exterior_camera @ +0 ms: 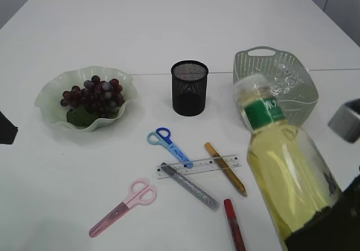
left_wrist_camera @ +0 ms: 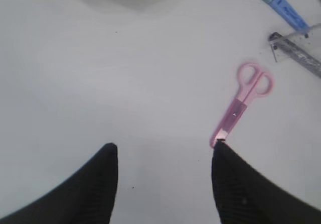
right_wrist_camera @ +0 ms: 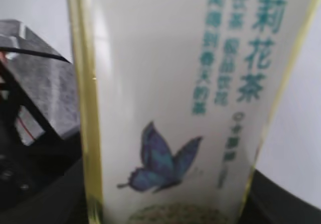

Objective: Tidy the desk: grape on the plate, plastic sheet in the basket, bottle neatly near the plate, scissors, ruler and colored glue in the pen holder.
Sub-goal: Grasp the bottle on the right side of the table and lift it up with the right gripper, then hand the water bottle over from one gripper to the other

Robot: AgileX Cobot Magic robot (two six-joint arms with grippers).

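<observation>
Bottle step in hand; clear plastic bottle of pale yellow tea (exterior_camera: pixel 287 172) is clamped by the right gripper (right_wrist_camera: pixel 165 214), lifted near-right, tilted; left gripper (left_wrist_camera: pixel 163 158) gapes empty over bare table beside pink scissors (left_wrist_camera: pixel 246 101); carriage left to the green wavy plate (exterior_camera: pixel 53 90) judged next, then upright placement.

- My exterior camera looks down at a slant from the front of the white table (exterior_camera: pixel 169 26), taking in the whole spread from the plate (exterior_camera: pixel 85 98) across to the basket (exterior_camera: pixel 274 81); the bottle (exterior_camera: pixel 287 166) stands very near its lens at lower right.
- My left wrist camera faces down at the tabletop from fairly near, my left gripper (left_wrist_camera: pixel 163 156) framing the lower edge.
- My right wrist camera sits right up against the bottle (right_wrist_camera: pixel 185 98), whose label fills nearly the whole frame.
- 2 views, exterior and left wrist, share the pink scissors (exterior_camera: pixel 124 206) (left_wrist_camera: pixel 241 103), the blue scissors (exterior_camera: pixel 169 144) (left_wrist_camera: pixel 276 0) and the ruler (exterior_camera: pixel 198 166) (left_wrist_camera: pixel 296 45).
- Exterior and right wrist share only the bottle.
</observation>
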